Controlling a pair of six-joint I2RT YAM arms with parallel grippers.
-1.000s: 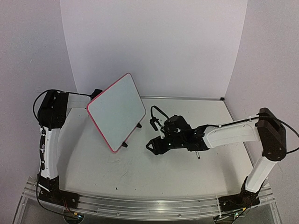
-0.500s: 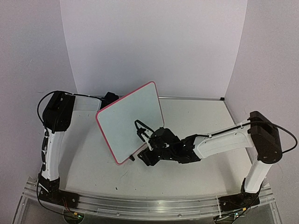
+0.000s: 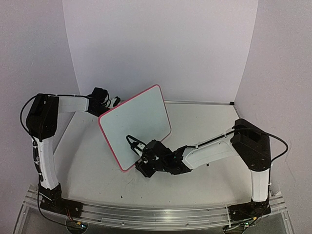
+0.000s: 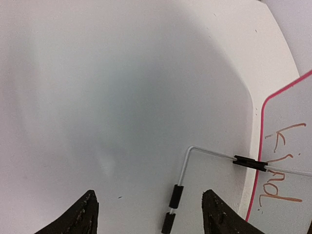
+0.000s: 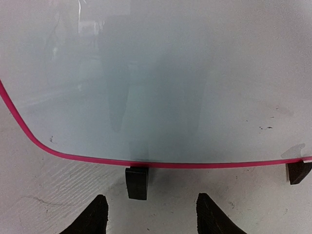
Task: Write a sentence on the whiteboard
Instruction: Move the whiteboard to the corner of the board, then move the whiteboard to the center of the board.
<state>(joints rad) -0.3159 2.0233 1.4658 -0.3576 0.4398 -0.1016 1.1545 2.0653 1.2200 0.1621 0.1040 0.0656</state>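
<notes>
We judge the whiteboard (image 3: 136, 122) light and stiff, with a slick glossy face. It looks easy to tip on its two small black feet (image 5: 137, 182) and thin wire prop (image 4: 187, 161). The pink-red rim (image 5: 146, 162) is the place to pinch it, clear of the writing area.

The board stands tilted on its lower edge at the left-centre of the table (image 3: 204, 187), between the two arms. The face toward the right gripper (image 5: 151, 201) is blank, bar a few dark specks (image 5: 265, 128). The other face carries pale orange-brown letters (image 4: 282, 170), perhaps "kind", though only part shows.

The right gripper's jaws stand apart just short of the lower rim, holding nothing. The left gripper (image 4: 148, 204), behind the board's upper-left edge, is spread wide and empty too.
</notes>
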